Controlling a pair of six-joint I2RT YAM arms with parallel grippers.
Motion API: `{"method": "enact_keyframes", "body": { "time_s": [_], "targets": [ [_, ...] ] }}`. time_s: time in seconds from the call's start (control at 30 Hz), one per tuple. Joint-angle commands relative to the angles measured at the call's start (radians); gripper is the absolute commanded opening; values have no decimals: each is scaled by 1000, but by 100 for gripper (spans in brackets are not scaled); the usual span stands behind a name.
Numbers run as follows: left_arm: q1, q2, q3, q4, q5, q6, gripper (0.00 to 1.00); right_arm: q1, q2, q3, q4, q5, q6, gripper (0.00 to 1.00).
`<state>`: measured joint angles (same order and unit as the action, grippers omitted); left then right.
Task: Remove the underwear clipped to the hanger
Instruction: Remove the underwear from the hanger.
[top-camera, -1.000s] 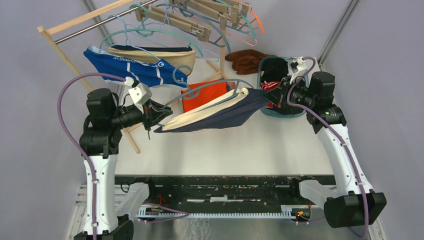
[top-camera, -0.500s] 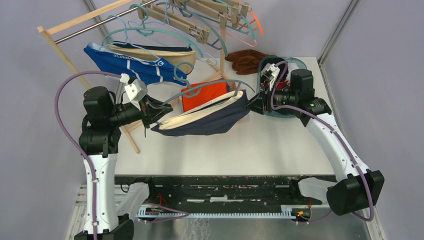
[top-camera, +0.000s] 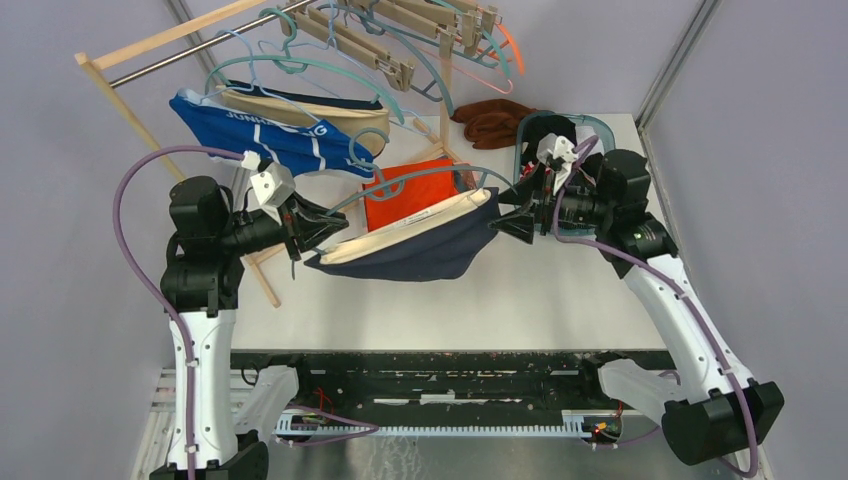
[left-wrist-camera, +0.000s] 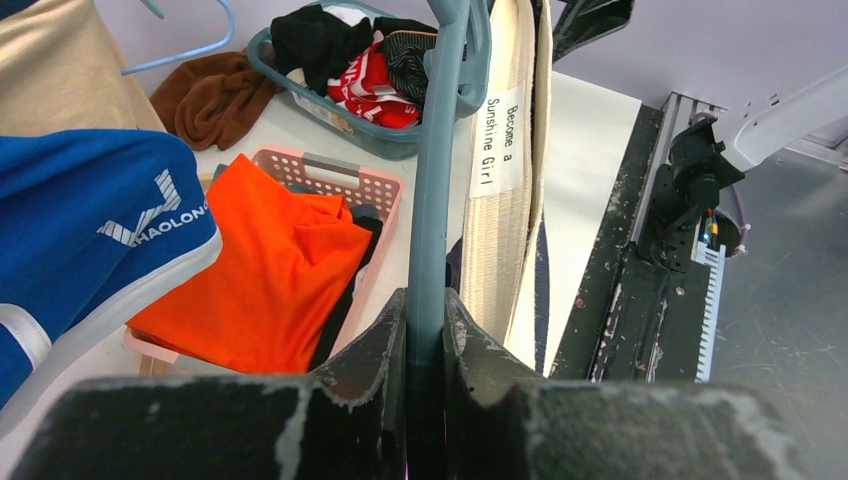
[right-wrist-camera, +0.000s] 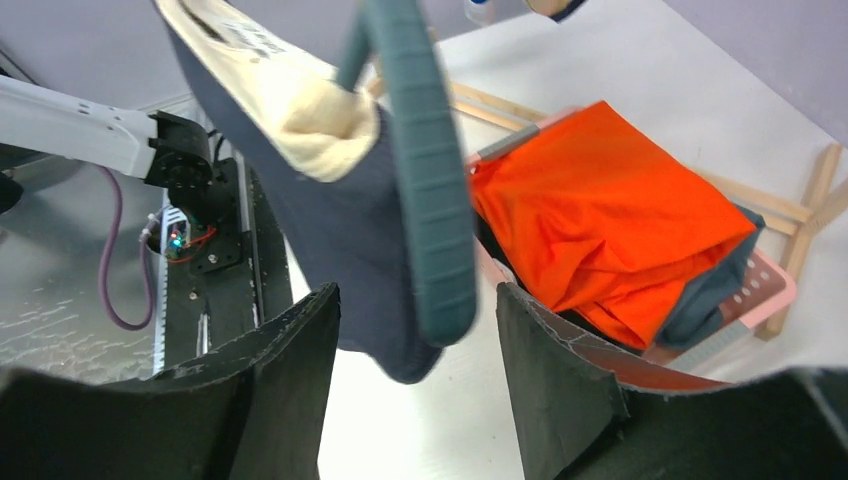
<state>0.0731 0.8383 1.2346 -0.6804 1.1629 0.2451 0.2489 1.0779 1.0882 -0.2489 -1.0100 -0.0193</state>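
Observation:
A teal hanger (top-camera: 400, 178) is held level over the table with dark navy underwear (top-camera: 410, 255), cream-lined, hanging from it. My left gripper (top-camera: 318, 228) is shut on the hanger's bar (left-wrist-camera: 430, 200), fingers pressed on both sides (left-wrist-camera: 425, 310). The cream waistband with a white label (left-wrist-camera: 500, 170) runs beside the bar. My right gripper (top-camera: 505, 212) stands open at the hanger's right end; that ribbed end (right-wrist-camera: 430, 200) and the navy corner (right-wrist-camera: 340, 230) hang between its spread fingers (right-wrist-camera: 418, 310), touching neither. Royal blue underwear (top-camera: 260, 135) and beige underwear (top-camera: 300, 108) hang on the rack.
A pink basket (left-wrist-camera: 340, 170) holding an orange garment (top-camera: 410, 195) sits under the hanger. A teal basket (top-camera: 590, 125) of dark clothes stands behind my right arm, a brown cloth (top-camera: 490, 120) beside it. The wooden rack (top-camera: 150, 45) carries several hangers at back left.
My right gripper has opened and shifted left from the teal basket to the hanger's end. The navy underwear's stretched right corner has slackened back. The left gripper keeps its hold.

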Motion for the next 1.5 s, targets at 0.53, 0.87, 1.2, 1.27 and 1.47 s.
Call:
{"method": "enact_keyframes", "body": {
  "time_s": [0.53, 0.87, 1.2, 1.27, 1.47],
  "targets": [
    [9, -21, -13, 122, 60, -132, 3, -4, -41, -104, 351, -28, 273, 23],
    [11, -28, -47, 224, -39, -233, 3, -48, -55, -73, 208, 129, 224, 1],
    [11, -33, -40, 154, -62, -111, 3, -128, -35, -28, 76, 394, 259, 1],
    [11, -32, -35, 101, -63, -42, 3, -143, -31, -23, 57, 428, 270, 1],
    [11, -33, 26, -172, -48, 281, 3, -208, -10, -10, 17, 485, 322, 1]
  ]
}}
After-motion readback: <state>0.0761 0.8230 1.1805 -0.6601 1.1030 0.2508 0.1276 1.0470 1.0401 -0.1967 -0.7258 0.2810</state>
